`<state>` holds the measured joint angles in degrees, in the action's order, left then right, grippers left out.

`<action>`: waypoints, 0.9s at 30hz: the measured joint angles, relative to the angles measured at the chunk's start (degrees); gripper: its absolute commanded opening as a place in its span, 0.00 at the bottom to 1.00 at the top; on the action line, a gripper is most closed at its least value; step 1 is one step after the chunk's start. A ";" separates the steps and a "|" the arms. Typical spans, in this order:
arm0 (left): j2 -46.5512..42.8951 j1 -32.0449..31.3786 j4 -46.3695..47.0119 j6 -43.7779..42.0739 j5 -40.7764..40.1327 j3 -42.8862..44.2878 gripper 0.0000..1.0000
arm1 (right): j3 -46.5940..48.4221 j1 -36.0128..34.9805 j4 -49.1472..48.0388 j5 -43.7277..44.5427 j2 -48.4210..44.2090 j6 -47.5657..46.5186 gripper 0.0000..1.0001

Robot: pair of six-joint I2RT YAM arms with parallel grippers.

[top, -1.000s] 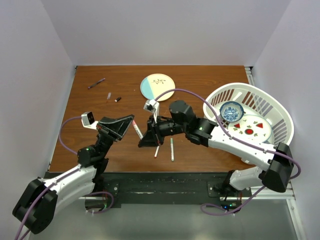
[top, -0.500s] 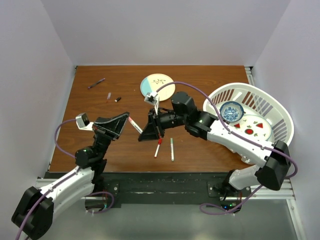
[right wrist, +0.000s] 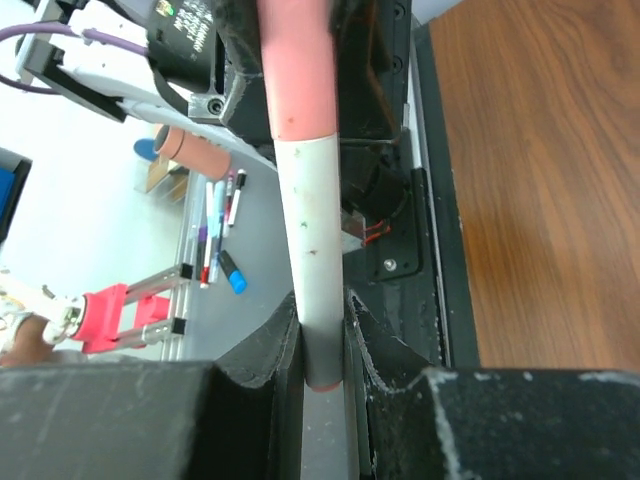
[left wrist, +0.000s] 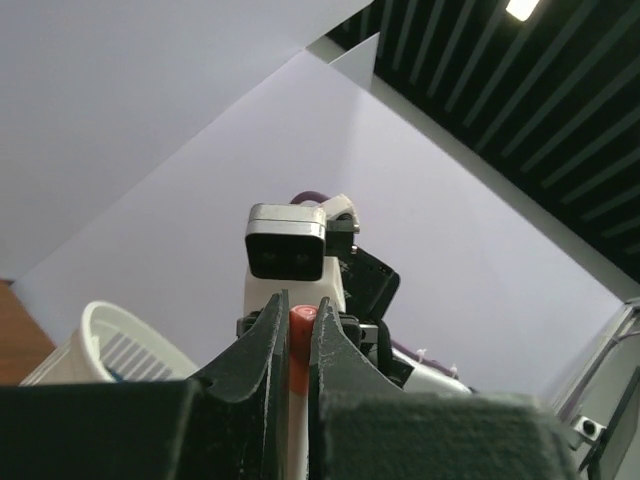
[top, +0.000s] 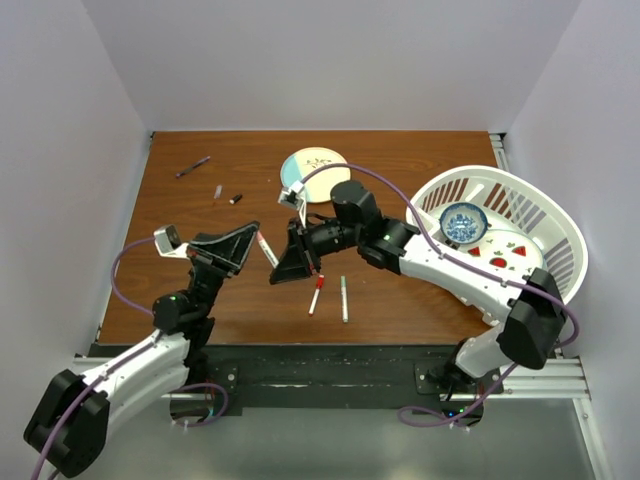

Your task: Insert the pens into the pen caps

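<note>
pen [right wrist: 310,250], white barrel seen from right wrist

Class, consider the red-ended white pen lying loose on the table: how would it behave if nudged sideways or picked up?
Slim and round, the red-ended pen lies flat on the smooth table, so a sideways nudge would probably roll it, perhaps into the pen beside it. It looks rigid and light; it should lift without bending.
</note>
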<state>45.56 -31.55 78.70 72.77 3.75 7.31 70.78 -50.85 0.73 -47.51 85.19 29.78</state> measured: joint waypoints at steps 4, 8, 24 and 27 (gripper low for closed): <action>-0.74 -0.26 -11.87 -3.69 3.74 3.63 0.00 | -6.80 1.14 -2.27 3.98 -3.87 -0.37 0.31; 3.32 -2.47 -27.91 -9.81 15.41 11.37 0.00 | -13.90 3.82 -8.00 12.52 -10.19 -0.20 0.54; 24.92 5.92 -65.64 -29.90 18.01 26.99 0.00 | -34.29 6.27 2.54 33.20 -45.75 -0.37 0.91; 28.92 5.92 -68.48 -31.98 14.95 27.04 0.04 | -34.29 6.27 4.76 34.84 -45.97 -0.33 0.91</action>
<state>74.48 -25.63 10.22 40.80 18.70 34.35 36.49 -44.58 5.50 -12.67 39.22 29.45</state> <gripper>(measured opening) 0.086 0.903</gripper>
